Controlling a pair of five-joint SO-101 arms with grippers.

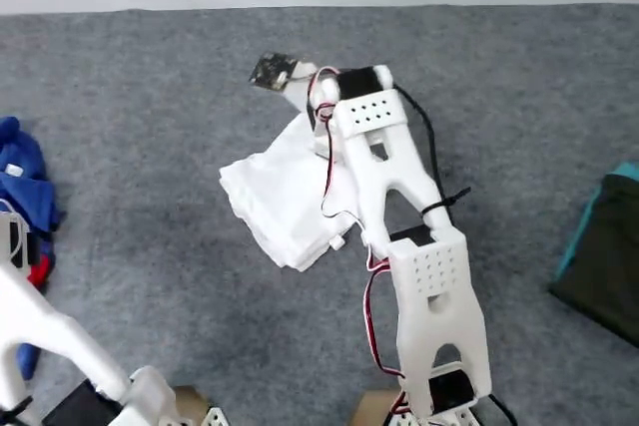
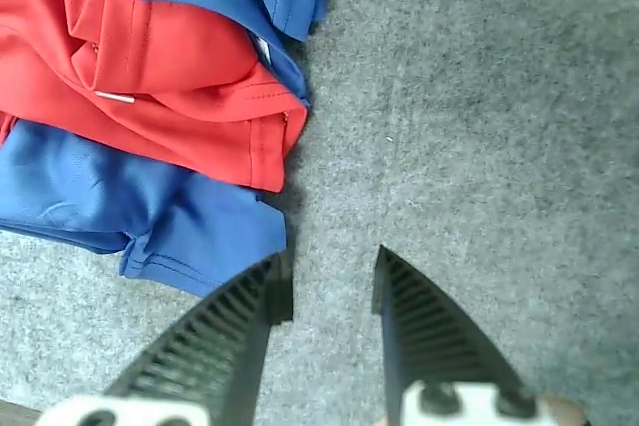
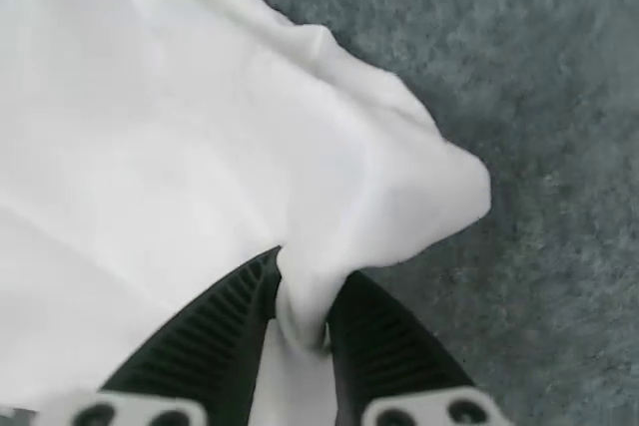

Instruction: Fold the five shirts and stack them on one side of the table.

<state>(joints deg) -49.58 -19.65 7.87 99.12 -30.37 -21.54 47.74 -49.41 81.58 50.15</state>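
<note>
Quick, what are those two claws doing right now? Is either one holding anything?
Left gripper: open, holding nothing.
Right gripper: closed on a pinched fold of the white shirt.

The right arm is white plastic with hole grids in its links, black motors at the joints, and red, white and black cables along it. The left arm is white too. The left hand and right hand have black ribbed fingers on white bases.
</note>
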